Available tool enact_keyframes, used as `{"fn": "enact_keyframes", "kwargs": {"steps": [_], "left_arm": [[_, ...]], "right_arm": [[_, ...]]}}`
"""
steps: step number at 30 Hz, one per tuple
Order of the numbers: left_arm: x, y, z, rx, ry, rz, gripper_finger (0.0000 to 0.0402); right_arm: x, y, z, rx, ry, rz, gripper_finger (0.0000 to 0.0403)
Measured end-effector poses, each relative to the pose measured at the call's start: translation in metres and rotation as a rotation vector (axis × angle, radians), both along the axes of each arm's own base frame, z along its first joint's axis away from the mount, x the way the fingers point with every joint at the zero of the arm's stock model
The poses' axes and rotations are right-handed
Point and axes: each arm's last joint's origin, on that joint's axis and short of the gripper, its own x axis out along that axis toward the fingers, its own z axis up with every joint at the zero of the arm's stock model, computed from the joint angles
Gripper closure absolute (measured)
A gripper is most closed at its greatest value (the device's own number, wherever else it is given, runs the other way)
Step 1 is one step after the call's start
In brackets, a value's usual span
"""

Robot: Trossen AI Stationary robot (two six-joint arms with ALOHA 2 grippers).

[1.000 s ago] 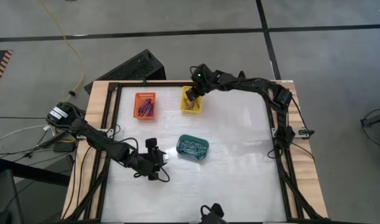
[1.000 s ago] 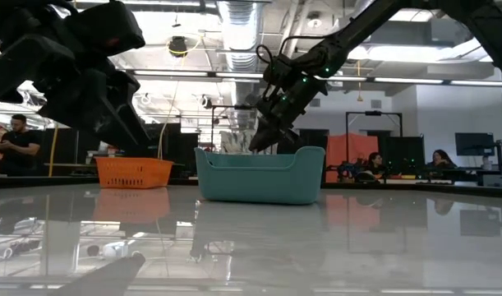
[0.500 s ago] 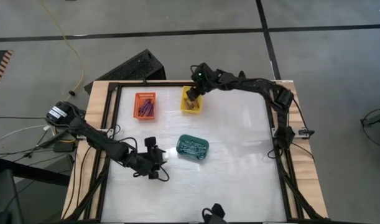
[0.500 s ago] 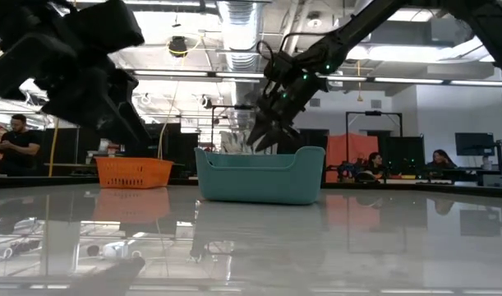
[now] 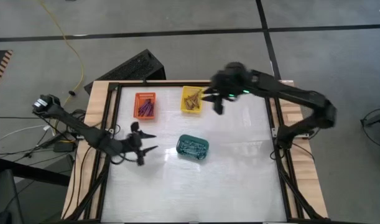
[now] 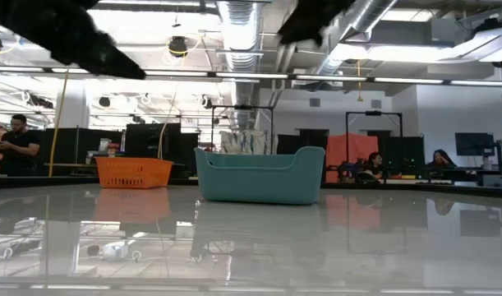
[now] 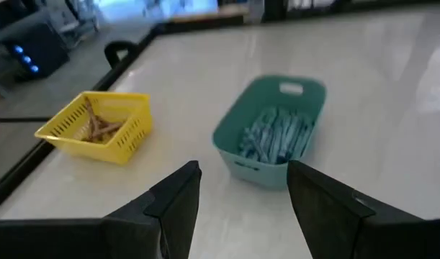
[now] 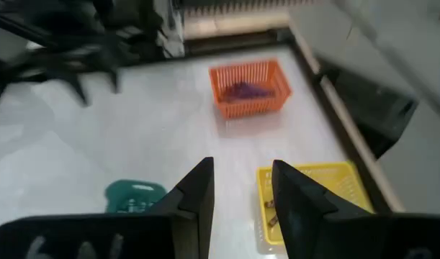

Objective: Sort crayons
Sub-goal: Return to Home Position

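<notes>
On the table (image 5: 239,168), three baskets hold all the crayons that show. The purple crayons (image 5: 145,107) lie in the orange basket (image 5: 137,104), the brown crayons (image 5: 191,99) in the yellow basket (image 5: 191,109), and the teal-grey crayons (image 7: 274,137) in the teal basket (image 5: 193,147). No loose crayon can be made out on the bare surface.

1. Right gripper (image 5: 214,103): positioned just beside the yellow basket, on the side toward the table's right edge and clear of its rim. The right wrist view shows its fingers parted with nothing between them.

2. Left gripper (image 5: 153,141): positioned near the teal basket, on the side toward the table's left edge, with the fingers pointing toward that basket. The fingers are spread wide and carry nothing.

3. Height: in the low view both arms show only at the upper edge, well above the basket rims.

Governing relation: each sorted pile lies below and to one side of the nearer gripper. The right arm is nearer the brown pile; the left arm is nearer the teal-grey and purple piles. The teal-grey sticks lie roughly along the length of their basket; the brown ones lie crossed.

Assessment: sorting appears complete. The step in hand is judged to be retraction of both arms to rest. Retraction should need only a path up and away from the baskets, avoiding any sweep across a rim.
</notes>
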Motion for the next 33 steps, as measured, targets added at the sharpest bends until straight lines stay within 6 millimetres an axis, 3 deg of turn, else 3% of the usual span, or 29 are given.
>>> {"fn": "enact_keyframes", "kwargs": {"steps": [4, 8, 13, 21, 33], "left_arm": [[-0.031, 0.016, -0.008, -0.080, -0.174, -0.046, 0.0203], [-0.052, 0.027, -0.021, -0.123, -0.280, -0.058, 0.0203], [-0.064, 0.034, -0.040, -0.144, -0.311, -0.055, 0.0210], [-0.070, 0.037, -0.057, -0.140, -0.262, -0.047, 0.0226], [-0.071, 0.038, -0.060, -0.130, -0.232, -0.059, 0.0227]], "right_arm": [[-0.046, 0.036, 0.018, -0.083, -0.082, 0.021, 0.0270], [-0.088, 0.061, 0.004, -0.114, -0.148, 0.019, 0.0270], [-0.119, 0.080, -0.044, -0.067, -0.260, 0.046, 0.0270], [-0.140, 0.098, -0.133, -0.005, -0.373, 0.069, 0.0270], [-0.159, 0.108, -0.223, -0.024, -0.548, 0.011, 0.0270]]}}
